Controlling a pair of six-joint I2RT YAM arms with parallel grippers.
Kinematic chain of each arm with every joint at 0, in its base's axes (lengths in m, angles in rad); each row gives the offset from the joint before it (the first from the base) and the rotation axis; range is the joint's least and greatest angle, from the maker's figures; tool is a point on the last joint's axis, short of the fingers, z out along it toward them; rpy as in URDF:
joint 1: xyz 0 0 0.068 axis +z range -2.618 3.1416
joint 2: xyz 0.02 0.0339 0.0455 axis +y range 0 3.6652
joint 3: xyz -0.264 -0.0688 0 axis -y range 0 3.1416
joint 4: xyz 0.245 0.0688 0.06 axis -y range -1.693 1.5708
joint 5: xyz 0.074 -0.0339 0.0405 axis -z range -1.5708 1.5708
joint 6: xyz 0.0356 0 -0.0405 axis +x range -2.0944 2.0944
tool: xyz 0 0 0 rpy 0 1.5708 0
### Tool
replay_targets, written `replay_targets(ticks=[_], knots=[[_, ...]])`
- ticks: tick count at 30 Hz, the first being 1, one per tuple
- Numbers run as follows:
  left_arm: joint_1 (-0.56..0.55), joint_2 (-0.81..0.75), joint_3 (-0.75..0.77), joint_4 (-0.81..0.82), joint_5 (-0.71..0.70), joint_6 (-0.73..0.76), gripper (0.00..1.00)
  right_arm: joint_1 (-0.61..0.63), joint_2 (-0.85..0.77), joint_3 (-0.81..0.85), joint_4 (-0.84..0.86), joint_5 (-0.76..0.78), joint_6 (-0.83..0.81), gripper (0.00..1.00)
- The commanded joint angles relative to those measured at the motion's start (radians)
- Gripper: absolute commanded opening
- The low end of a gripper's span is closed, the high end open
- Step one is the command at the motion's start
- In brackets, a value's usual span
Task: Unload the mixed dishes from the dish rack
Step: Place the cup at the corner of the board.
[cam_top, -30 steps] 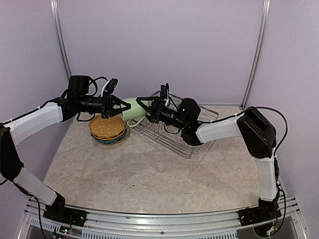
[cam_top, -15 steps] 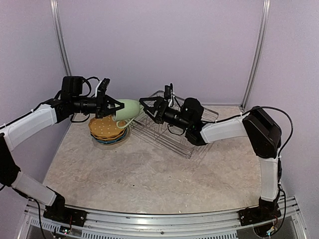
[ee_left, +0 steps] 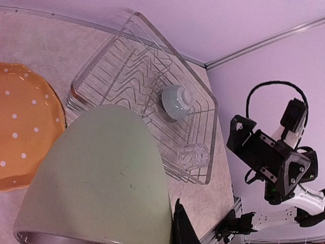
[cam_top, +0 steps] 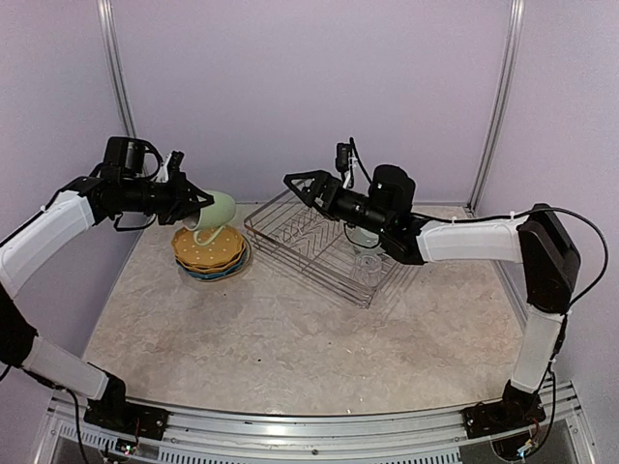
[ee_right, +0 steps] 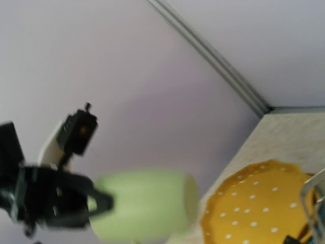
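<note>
Left arm pulled back over the last second, taking the pale green mug (cam_top: 219, 209) with it; right fingers (cam_top: 300, 182) let go, spread and lifted clear

Top view: left fingers (cam_top: 196, 205) clamped narrow on the mug, which lies on its side in the air, long axis pointing right toward the dish rack (cam_top: 290, 235). It hangs well above the plate stack (cam_top: 208, 253), not touching. The right fingers are wide and empty, above the rack's far-left end. Left in the rack, under the right arm: small light-blue bowl (cam_top: 360, 236) and clear glass (cam_top: 368, 263)

Left wrist view: mug (ee_left: 101, 173) fills the lower left of the frame, one finger (ee_left: 182, 231) beside its rim end. At the left edge sits the orange dotted plate (ee_left: 20, 132); bowl (ee_left: 176, 101) upside down mid-rack; glass (ee_left: 193, 156) looks to lie on its side by the rack's wall

Right wrist view: blurred. Mug (ee_right: 147, 203) in the left fingers (ee_right: 96, 203), orange dotted plate (ee_right: 259, 203) below it. Own fingers not shown here

Judgement: mug wants bare tabletop (cam_top: 290, 338), which lies on the near side of the stack, so the left arm should carry it that way and turn it upright. Right arm is nearer the bowl and glass
</note>
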Motion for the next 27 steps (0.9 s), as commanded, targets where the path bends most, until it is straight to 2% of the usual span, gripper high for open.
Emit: replay_targets(ticks=[1,5,10,14,19,24,27], knots=[[0.049,0.006,0.154,-0.185,-0.117,-0.040,0.00,-0.006,-0.073,0.004,-0.163,0.064,-0.142,1.00],[0.101,-0.062,0.106,-0.297,-0.166,-0.001,0.00,-0.006,-0.103,0.000,-0.226,0.086,-0.201,1.00],[0.171,-0.164,0.035,-0.429,-0.393,0.106,0.00,-0.007,-0.131,-0.004,-0.264,0.097,-0.237,1.00],[0.232,-0.164,0.003,-0.505,-0.495,0.179,0.00,-0.006,-0.146,0.000,-0.297,0.098,-0.261,1.00],[0.324,-0.051,0.024,-0.549,-0.463,0.192,0.00,-0.006,-0.177,-0.020,-0.314,0.113,-0.281,1.00],[0.337,0.090,0.045,-0.506,-0.393,0.116,0.00,-0.005,-0.202,-0.033,-0.330,0.126,-0.288,1.00],[0.340,0.173,0.077,-0.502,-0.402,0.094,0.00,-0.005,-0.216,-0.036,-0.348,0.137,-0.297,1.00]])
